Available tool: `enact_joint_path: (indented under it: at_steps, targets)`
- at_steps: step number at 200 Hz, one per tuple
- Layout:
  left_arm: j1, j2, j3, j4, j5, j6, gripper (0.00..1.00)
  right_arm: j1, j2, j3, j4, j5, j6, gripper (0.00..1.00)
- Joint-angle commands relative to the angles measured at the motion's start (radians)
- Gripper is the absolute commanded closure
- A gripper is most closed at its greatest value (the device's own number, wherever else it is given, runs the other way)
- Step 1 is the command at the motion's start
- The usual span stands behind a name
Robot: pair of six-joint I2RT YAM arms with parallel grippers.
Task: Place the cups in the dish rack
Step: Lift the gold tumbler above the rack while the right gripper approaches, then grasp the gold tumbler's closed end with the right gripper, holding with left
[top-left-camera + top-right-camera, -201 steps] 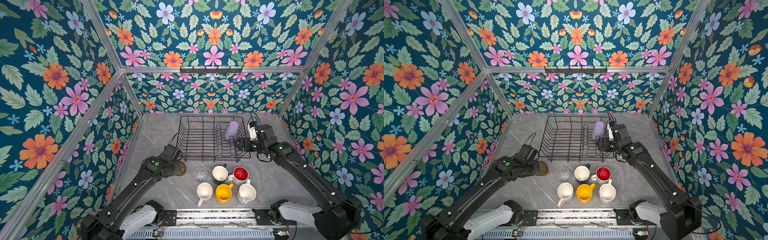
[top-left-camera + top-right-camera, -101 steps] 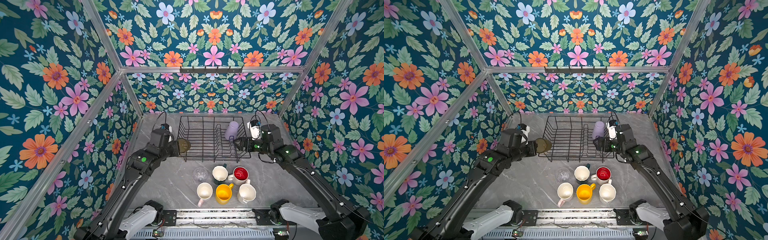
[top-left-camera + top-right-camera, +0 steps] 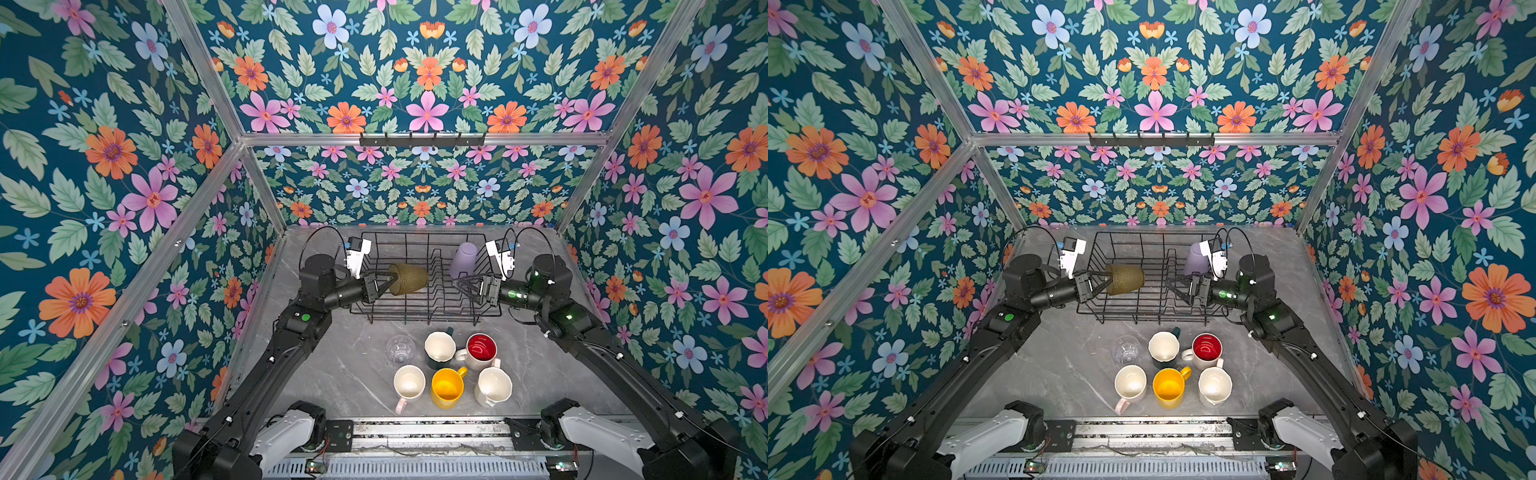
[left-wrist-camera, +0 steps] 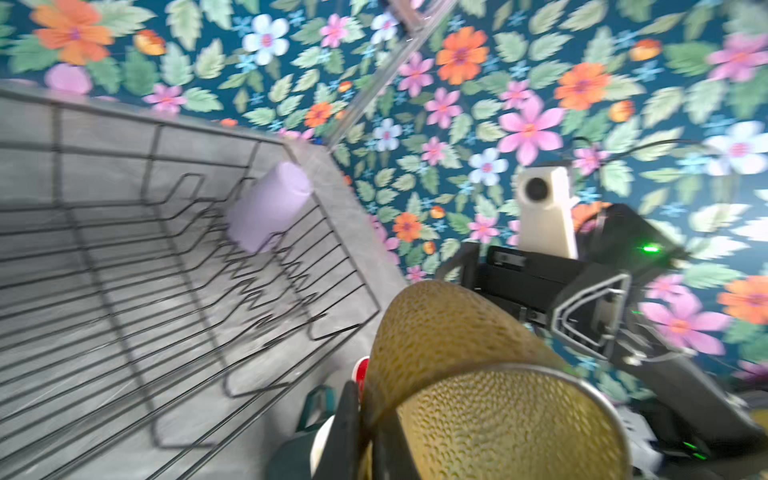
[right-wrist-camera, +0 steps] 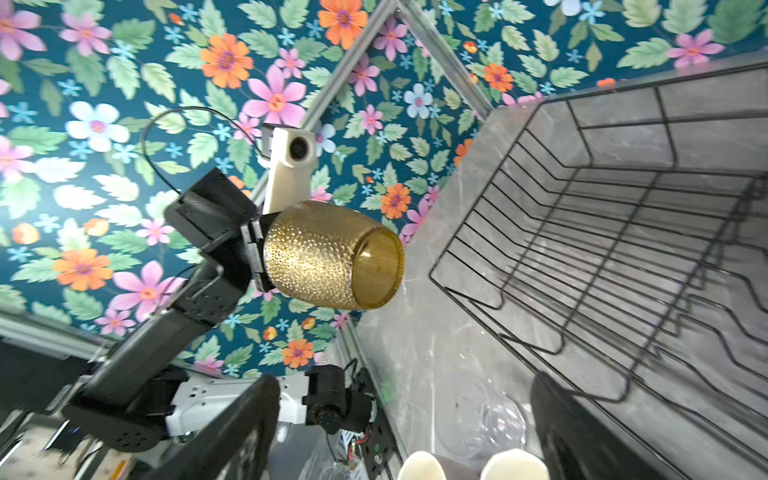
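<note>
Left gripper (image 3: 384,283) is pinching the rim of a dimpled olive-amber glass (image 3: 411,279), holding it sideways over the black wire dish rack (image 3: 424,234). Lilac plastic tumbler (image 3: 464,259) is already sitting inside; right gripper (image 3: 462,286) is hovering open, empty. Clear glass (image 3: 400,350) and five mugs (image 3: 446,388) are waiting on the grey table (image 3: 332,374)

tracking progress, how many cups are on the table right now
6. Back row: clear glass, dark green mug, red-lined white mug. Front row: pale pink mug, yellow mug, white mug. All stand in plain view, so none seems hidden.
</note>
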Motion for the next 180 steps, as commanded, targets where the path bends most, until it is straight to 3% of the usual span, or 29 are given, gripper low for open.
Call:
enact_joint_path:
  at_steps: [1,64,180]
  targets:
    - [0.001,-0.005,-0.023,0.215,0.118,-0.077,1.0,0.008,0.021,0.007,0.188,-0.08,0.082,0.07]
    - [0.001,0.009,-0.051,0.296,0.162,-0.144,1.0,0.067,0.113,0.065,0.304,-0.138,0.139,0.07]
    - [0.002,0.01,-0.065,0.34,0.194,-0.172,1.0,0.144,0.247,0.145,0.35,-0.165,0.164,0.08]
